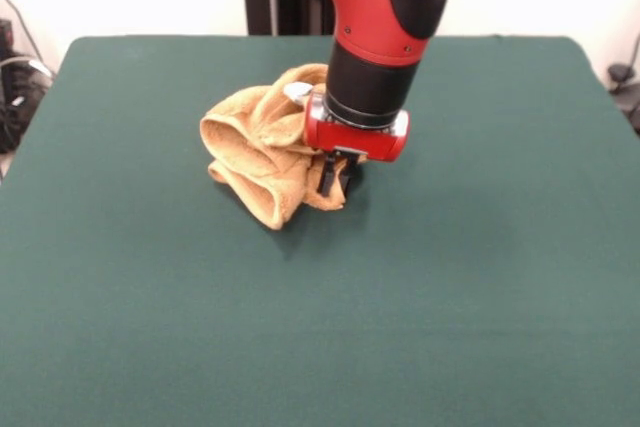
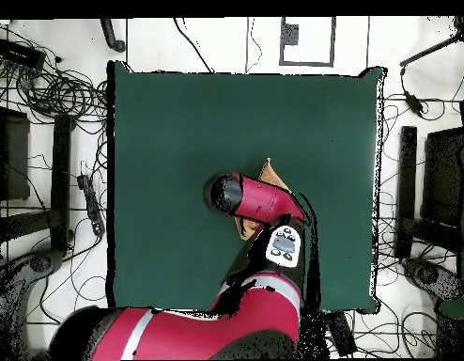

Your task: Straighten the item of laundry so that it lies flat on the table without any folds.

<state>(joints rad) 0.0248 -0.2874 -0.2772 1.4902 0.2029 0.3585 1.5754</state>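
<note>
The golden-orange towel (image 1: 262, 152) lies bunched in a crumpled heap with deep folds on the green table (image 1: 480, 287), a little behind its middle. My gripper (image 1: 335, 175) comes down at the heap's right edge, its dark fingers pinched on a fold of the towel close to the table. In the overhead view the arm covers most of the towel; only a corner (image 2: 270, 173) and a sliver (image 2: 245, 227) show on the table (image 2: 179, 122). The gripper itself is hidden there under the arm's wrist.
Wide green cloth spreads on all sides of the towel. Cables, stands and equipment (image 2: 48, 94) lie on the floor around the table. The robot's pedestal (image 1: 290, 7) stands at the table's far side.
</note>
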